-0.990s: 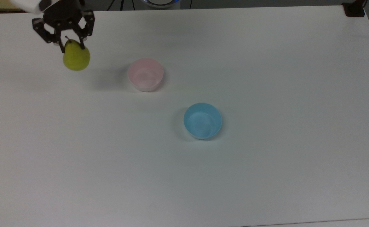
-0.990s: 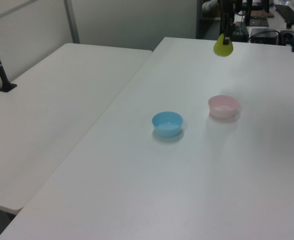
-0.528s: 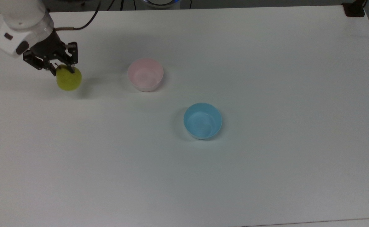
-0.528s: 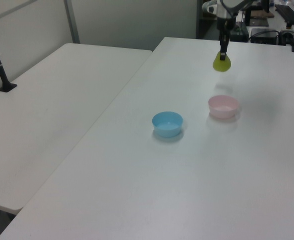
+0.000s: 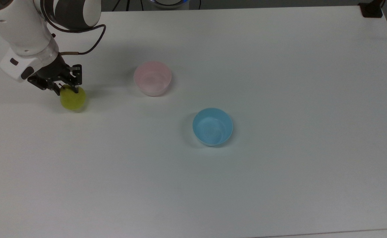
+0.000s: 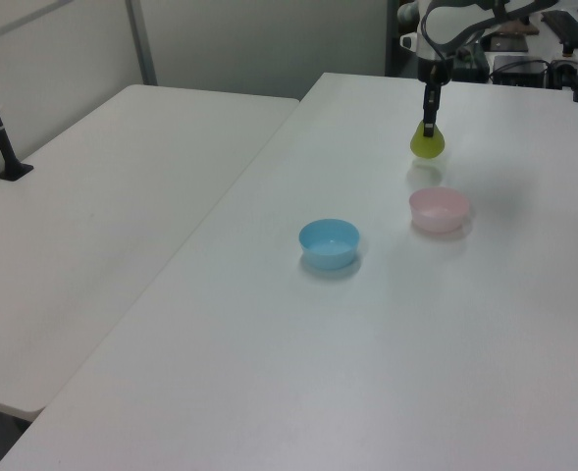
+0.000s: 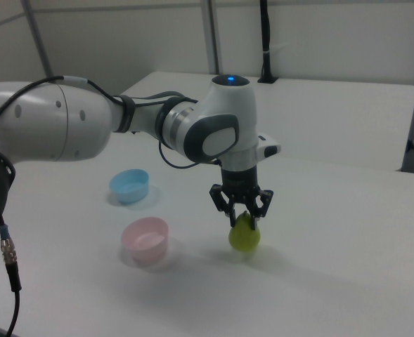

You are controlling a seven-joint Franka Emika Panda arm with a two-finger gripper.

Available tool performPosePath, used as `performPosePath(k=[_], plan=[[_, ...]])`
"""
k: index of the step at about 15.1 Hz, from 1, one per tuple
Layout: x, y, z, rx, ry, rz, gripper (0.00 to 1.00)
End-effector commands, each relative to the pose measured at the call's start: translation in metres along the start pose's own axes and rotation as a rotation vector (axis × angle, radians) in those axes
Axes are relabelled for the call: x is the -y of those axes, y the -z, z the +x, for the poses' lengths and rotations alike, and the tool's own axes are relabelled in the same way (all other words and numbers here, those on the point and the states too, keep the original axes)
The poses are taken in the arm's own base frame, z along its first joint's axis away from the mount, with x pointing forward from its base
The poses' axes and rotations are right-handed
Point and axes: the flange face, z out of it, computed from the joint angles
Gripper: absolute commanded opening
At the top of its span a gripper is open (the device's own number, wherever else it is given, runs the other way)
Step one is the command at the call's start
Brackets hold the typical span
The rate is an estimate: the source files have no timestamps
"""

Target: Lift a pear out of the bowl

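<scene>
On the top view's left I am seeing the black two-finger gripper (image 5: 68,88) at the end of the white robot arm (image 5: 24,29) pinching the narrow top of the small yellow-green pear (image 5: 73,98), jaws closed in tight around the neck. The pear is sitting well outside the small round pale pink bowl (image 5: 152,78), which is lying to the top view's right of it with bare white table (image 5: 279,66) between them, and the light blue round bowl (image 5: 212,126) is resting further right and lower. Across in the left view, the gripper (image 6: 429,129) is hanging down over the pear (image 6: 427,144), which is sitting beyond the pink bowl (image 6: 440,209) and very close to the tabletop; I cannot tell from here whether it is touching. The blue bowl (image 6: 329,242) is lying nearer the camera, to the left view's left. Over in the right view, the gripper (image 7: 243,217) is pointing straight down, its fingers (image 7: 233,215) clamping the pear's (image 7: 244,236) upper part while the fruit is throwing a faint shadow on the table just beneath it, with the pink bowl (image 7: 145,239) to the right view's left and the blue bowl (image 7: 129,185) behind that.
</scene>
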Motion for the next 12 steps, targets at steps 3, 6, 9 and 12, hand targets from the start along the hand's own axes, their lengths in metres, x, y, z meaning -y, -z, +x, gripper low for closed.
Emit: performPosePath(k=[3, 6, 9, 12], plan=[[0.001, 0.005, 0.005, -0.020, -0.020, -0.003, 0.34], [0.001, 0.003, 0.005, -0.017, -0.019, -0.003, 0.63], [0.002, 0.006, 0.003, -0.013, -0.019, 0.000, 0.88], [0.009, 0.044, -0.005, -0.019, -0.014, 0.007, 1.00]])
